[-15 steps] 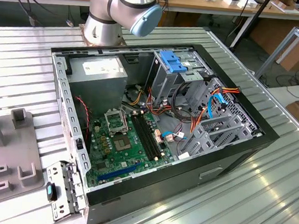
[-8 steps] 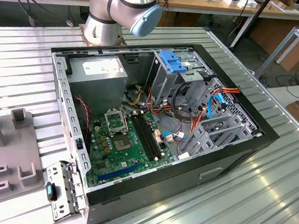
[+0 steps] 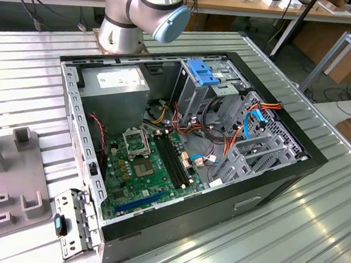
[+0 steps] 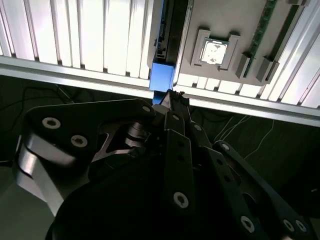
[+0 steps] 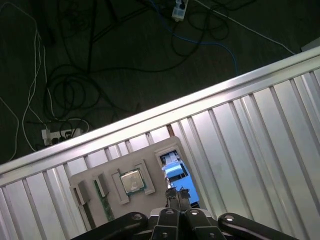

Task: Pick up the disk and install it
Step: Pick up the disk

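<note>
In both wrist views, gripper (image 4: pixel 172 97) (image 5: pixel 177 192) poised high over a grey tray (image 4: pixel 235 20) (image 5: pixel 150 152), well apart from it. Fingers (image 4: pixel 176 130) drawn tight together, gripping nothing. Straight beyond the tips, the disk (image 4: pixel 161 77) (image 5: pixel 175 172): blue-framed, sunk in a slot at one end of the tray, blue end toward the edge of the ribbed metal table (image 4: pixel 90 35). Just beside the disk, in a square pocket of the same tray, a processor chip (image 4: pixel 212 52); past that, a green memory stick (image 4: pixel 262 30) in a narrow groove. Tray close to the table's edge, dark floor (image 5: pixel 125 60) and loose cables (image 5: pixel 75 90) beyond. In the exterior view, an open computer case (image 3: pixel 262 196) in the middle of the table, circuit board (image 3: pixel 147 166) flat on its bottom, grey power box (image 3: pixel 115 82) in the corner nearest the arm's base (image 3: pixel 143 10), blue latch (image 3: pixel 201 72) atop the metal cage (image 3: pixel 197 102) beside it. Tray at the exterior view's left, near the case's side, well apart from the cage.
</note>
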You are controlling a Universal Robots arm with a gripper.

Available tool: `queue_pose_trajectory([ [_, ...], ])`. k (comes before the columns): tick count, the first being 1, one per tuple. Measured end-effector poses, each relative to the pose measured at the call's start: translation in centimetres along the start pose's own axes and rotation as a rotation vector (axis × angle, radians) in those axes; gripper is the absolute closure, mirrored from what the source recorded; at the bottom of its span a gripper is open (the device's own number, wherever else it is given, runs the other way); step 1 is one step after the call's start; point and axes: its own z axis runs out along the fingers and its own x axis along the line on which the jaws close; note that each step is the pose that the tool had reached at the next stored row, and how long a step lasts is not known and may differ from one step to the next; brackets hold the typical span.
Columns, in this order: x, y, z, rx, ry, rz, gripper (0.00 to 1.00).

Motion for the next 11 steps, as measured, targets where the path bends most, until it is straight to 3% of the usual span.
queue_pose_trajectory([
  [6,0.0,0.0,0.0,-0.0001,-0.0002,-0.004,0.89],
  [11,0.0,0.0,0.0,-0.0001,0.0008,-0.033,0.89],
])
